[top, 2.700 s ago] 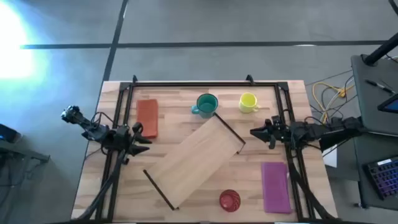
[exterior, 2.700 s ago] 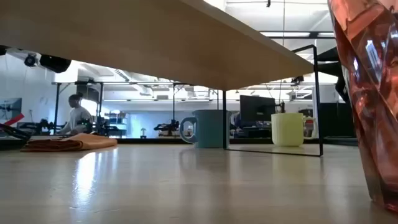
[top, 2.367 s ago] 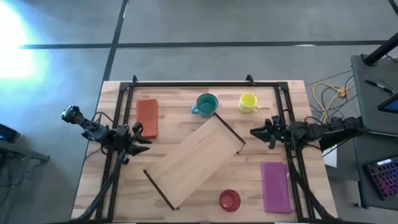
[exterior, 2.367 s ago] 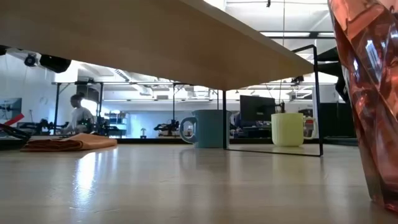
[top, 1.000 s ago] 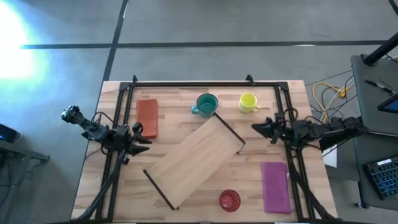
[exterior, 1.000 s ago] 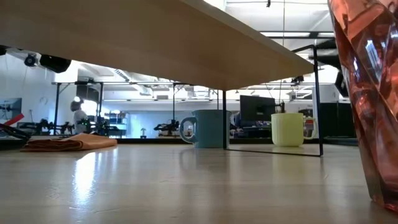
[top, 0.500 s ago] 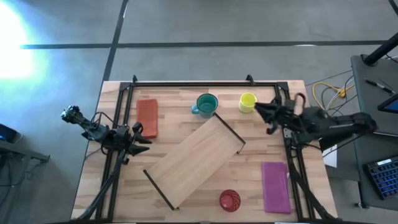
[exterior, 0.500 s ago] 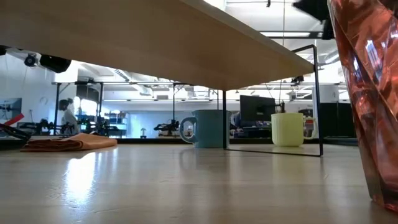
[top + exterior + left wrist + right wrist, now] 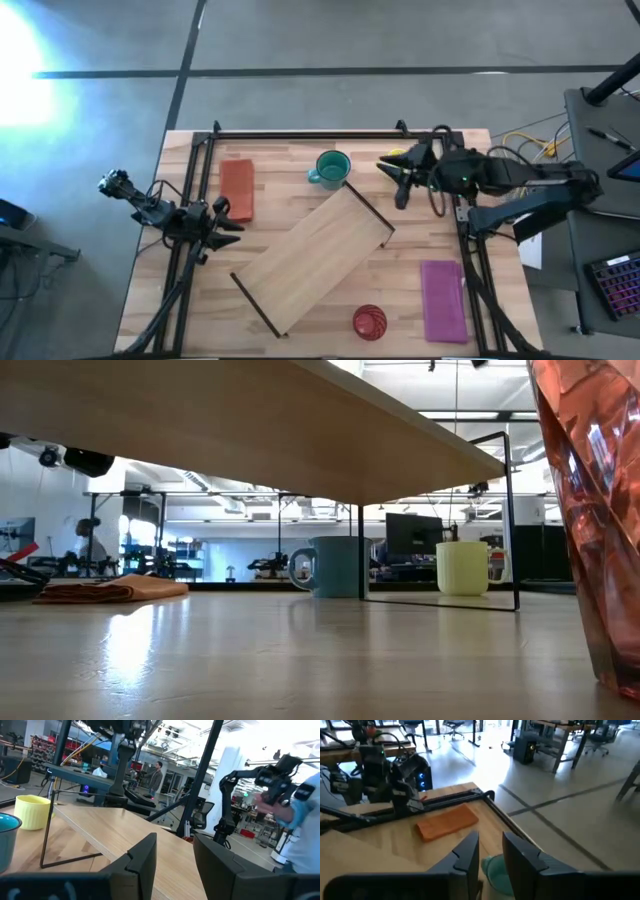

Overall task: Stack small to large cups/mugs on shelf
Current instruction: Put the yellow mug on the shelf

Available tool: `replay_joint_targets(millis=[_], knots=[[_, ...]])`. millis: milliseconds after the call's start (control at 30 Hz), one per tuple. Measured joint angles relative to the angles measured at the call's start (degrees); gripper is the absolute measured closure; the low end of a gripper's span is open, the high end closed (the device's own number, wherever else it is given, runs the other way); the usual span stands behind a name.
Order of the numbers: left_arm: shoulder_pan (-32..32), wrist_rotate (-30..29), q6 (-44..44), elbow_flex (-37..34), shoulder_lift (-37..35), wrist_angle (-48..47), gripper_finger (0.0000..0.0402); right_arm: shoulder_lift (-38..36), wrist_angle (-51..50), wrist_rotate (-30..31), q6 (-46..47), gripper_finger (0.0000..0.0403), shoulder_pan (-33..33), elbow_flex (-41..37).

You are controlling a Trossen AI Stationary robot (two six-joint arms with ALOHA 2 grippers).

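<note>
The yellow mug (image 9: 463, 568) stands on the table near the far edge; in the high view my right gripper (image 9: 392, 180) hangs open over it, leaving a yellow sliver (image 9: 397, 154) showing. The teal mug (image 9: 330, 168) stands to its left, and also shows between my right fingers (image 9: 495, 870). The red ribbed cup (image 9: 369, 322) stands at the near edge. The shelf (image 9: 315, 255) lies slantwise mid-table, standing on its black end bars (image 9: 510, 520). My left gripper (image 9: 235, 215) waits open at the table's left.
A flat orange-red rectangle (image 9: 237, 190) lies at the far left and a flat purple rectangle (image 9: 443, 300) at the near right. A black frame (image 9: 330, 133) runs along the far edge and both sides. People move in the room beyond the table.
My right gripper has risen from the table's right edge and swung toward the far edge and the left, ending over the yellow mug. The mugs, cup and shelf have stayed where they were.
</note>
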Motion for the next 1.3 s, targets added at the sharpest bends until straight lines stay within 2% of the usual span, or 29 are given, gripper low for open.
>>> replay_joint_targets(millis=[100,133,167,233,267,333,400,467,500,567,700,833,933,967,1033,1100,1200,1300], knots=[[0.00,-0.01,0.01,0.00,-0.01,0.01,0.0285,4.84,-2.99,0.08,4.83,0.0323,-0.89,7.60],[0.01,0.00,0.00,0.00,0.00,0.01,0.0285,6.03,-7.16,1.18,6.29,0.0323,-1.85,10.31],[0.00,-0.01,0.01,0.00,0.00,0.03,0.0285,6.96,-13.91,4.44,9.11,0.0323,-3.39,12.57],[0.01,-0.41,0.06,0.00,0.00,0.04,0.0285,7.96,-30.62,11.11,21.56,0.0324,-8.42,15.64],[0.00,-0.81,0.38,0.00,0.00,0.06,0.0285,8.01,-37.61,10.54,27.75,0.0325,-11.67,16.27],[0.01,-1.98,1.00,0.00,0.00,0.13,0.0285,6.30,-45.36,0.91,33.98,0.0331,-19.31,15.21],[0.01,-2.33,1.03,0.00,0.00,0.74,0.0285,3.13,-44.29,-11.92,33.82,0.0338,-25.94,11.61],[0.01,-2.40,0.98,0.00,0.00,2.26,0.0285,0.84,-38.44,-23.86,32.47,0.0345,-31.68,6.86],[0.01,-2.40,0.92,0.00,-0.02,2.86,0.0285,0.09,-35.57,-28.51,32.00,0.0347,-34.77,4.55],[0.01,-2.95,1.65,0.00,0.00,4.01,0.0285,-0.47,-32.11,-34.04,31.75,0.0350,-41.01,0.52],[0.01,-8.17,2.94,0.00,-0.02,6.61,0.0285,-1.15,-31.29,-34.06,29.94,0.0351,-49.69,-3.24],[0.01,-15.21,-0.12,0.00,-0.02,8.74,0.0285,-1.56,-28.04,-31.13,24.62,0.0351,-51.12,-5.49],[0.01,-21.05,-6.01,-0.02,-0.02,9.03,0.0285,-1.82,-26.81,-28.37,19.32,0.0351,-52.46,-6.05],[0.01,-23.16,-8.30,-0.02,0.00,8.97,0.0285,-1.15,-27.07,-29.21,19.14,0.0351,-53.13,-6.15],[0.00,-26.38,-11.79,-0.02,-0.01,8.81,0.0285,0.97,-29.17,-35.28,19.10,0.0349,-55.14,-6.13],[0.01,-27.54,-11.96,-0.02,-0.02,8.79,0.0285,3.66,-33.89,-37.22,17.83,0.0343,-56.94,-6.10],[0.01,-27.54,-11.01,-0.02,-0.02,8.78,0.0285,8.50,-37.19,-34.30,16.18,0.0320,-57.38,-6.29],[0.01,-27.54,-11.03,-0.02,-0.01,8.80,0.0285,12.21,-37.48,-34.45,14.54,0.0286,-57.18,-6.74]])
